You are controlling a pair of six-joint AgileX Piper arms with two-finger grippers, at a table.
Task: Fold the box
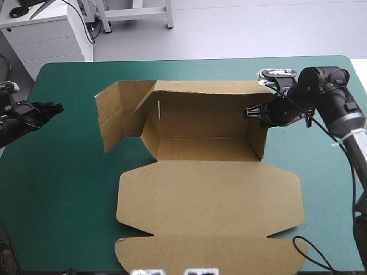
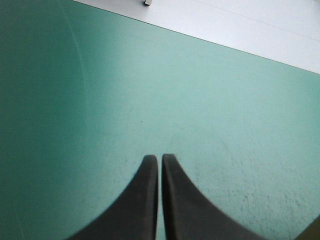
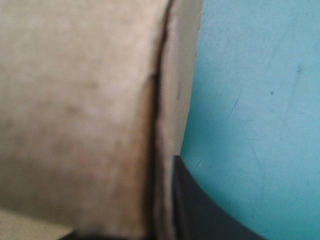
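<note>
Brown box, lid flat, right wall pinched in right end effector; left end effector pressed together, apart.

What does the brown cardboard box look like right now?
The brown cardboard box is a cut sheet, half folded, lying mid-table on the teal-green cover. Its back and right walls stand up; the left wall's flaps splay outward. The lid lies flat toward the near edge, with a tuck flap at its end. The right arm's two black fingers pinch the right wall.
</note>
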